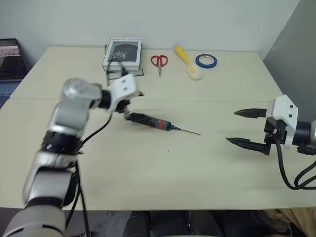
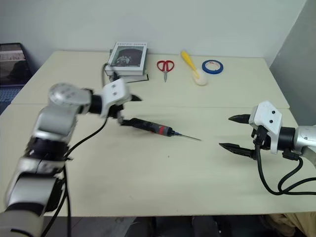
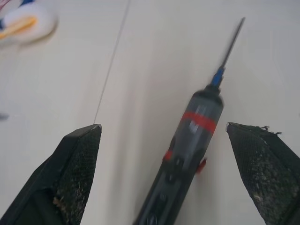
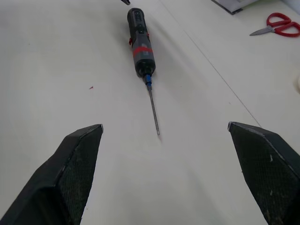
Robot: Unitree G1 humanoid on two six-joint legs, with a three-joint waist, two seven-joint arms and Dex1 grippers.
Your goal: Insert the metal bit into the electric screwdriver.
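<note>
Pale wood table [image 1: 148, 187] carries everything, and the electric screwdriver [image 1: 150, 121] lies flat near its middle, long axis running across from the robot's left toward its right. Metal bit [image 1: 189, 131] stands out of the screwdriver's bluish tip in line with the body, pointing toward the right gripper [image 1: 244, 128]; it looks already seated, so the insertion appears done.

Left gripper [image 2: 129, 109] is the nearer one, just over the screwdriver's rear end, fingers spread wide and holding nothing; its wrist view shows the tool lying free between the two pads. Right gripper sits well apart beyond the bit's point, also spread wide and empty, facing back along the tool's axis.

Nothing lies between either gripper and the screwdriver. Behind the screwdriver, along the table's far edge, sit a stack of books [image 1: 123, 57], red-handled scissors [image 1: 159, 61], a yellow-handled tool [image 1: 185, 58] with a rounded white head, and a blue tape ring [image 1: 206, 60], all well clear. A tiny red speck [image 4: 91, 87] lies on the table nearer the robot than the screwdriver.
</note>
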